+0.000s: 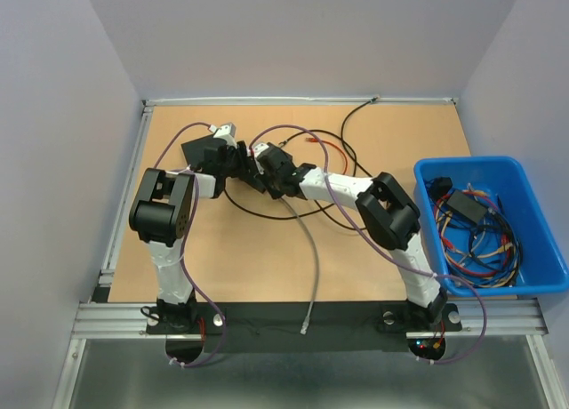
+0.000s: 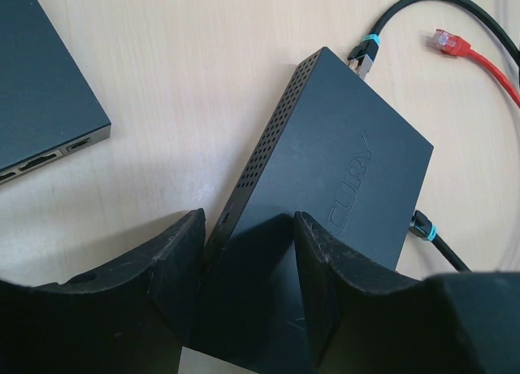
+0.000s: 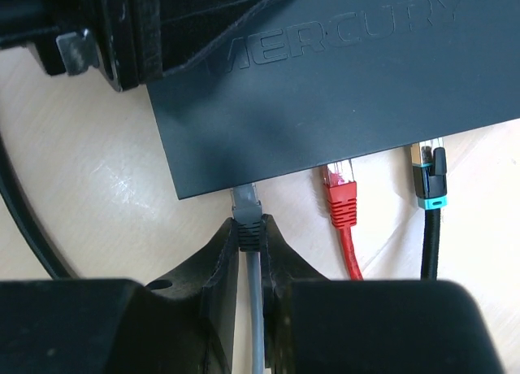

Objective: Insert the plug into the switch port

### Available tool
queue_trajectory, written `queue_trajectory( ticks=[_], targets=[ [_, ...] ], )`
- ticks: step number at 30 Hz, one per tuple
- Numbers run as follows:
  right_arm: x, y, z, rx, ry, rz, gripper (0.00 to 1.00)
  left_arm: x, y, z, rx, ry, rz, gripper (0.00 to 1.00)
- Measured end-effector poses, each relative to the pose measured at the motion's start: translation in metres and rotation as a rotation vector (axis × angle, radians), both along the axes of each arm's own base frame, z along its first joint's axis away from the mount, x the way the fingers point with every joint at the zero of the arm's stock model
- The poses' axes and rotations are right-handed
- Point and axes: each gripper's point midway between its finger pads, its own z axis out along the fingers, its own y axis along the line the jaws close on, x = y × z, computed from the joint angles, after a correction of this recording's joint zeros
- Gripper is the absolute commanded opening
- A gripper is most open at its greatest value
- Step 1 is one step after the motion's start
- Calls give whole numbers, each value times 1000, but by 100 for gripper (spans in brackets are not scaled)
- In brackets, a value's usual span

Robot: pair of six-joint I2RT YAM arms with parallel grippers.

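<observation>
Mercury switch (image 2: 325,154) on counter (image 2: 162,81), clamped between half-open left jaws. Grey plug (image 3: 246,205) pinched in nearly closed right jaws, tip at switch port, beside seated red plug (image 3: 341,197).

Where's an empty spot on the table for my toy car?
Front middle of the table, between the left arm and the grey cable, is bare. So is the back right corner, by the blue bin. The back middle, round the switch, is crowded with cables.

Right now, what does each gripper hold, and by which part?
Right gripper: the grey plug, by its boot behind the connector. Left gripper: the switch, at its near end.
</observation>
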Motion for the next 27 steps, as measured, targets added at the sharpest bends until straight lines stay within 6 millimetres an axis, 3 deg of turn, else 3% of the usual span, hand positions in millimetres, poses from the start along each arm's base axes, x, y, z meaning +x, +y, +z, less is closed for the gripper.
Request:
queue_trajectory(
  ticks=[12, 27],
  targets=[
    [11, 3, 2, -28, 43, -2, 0, 7, 3, 0, 16, -60, 24, 55],
    [11, 4, -1, -2, 83, -11, 0, 8, 3, 1, 18, -107, 13, 53]
  ],
)
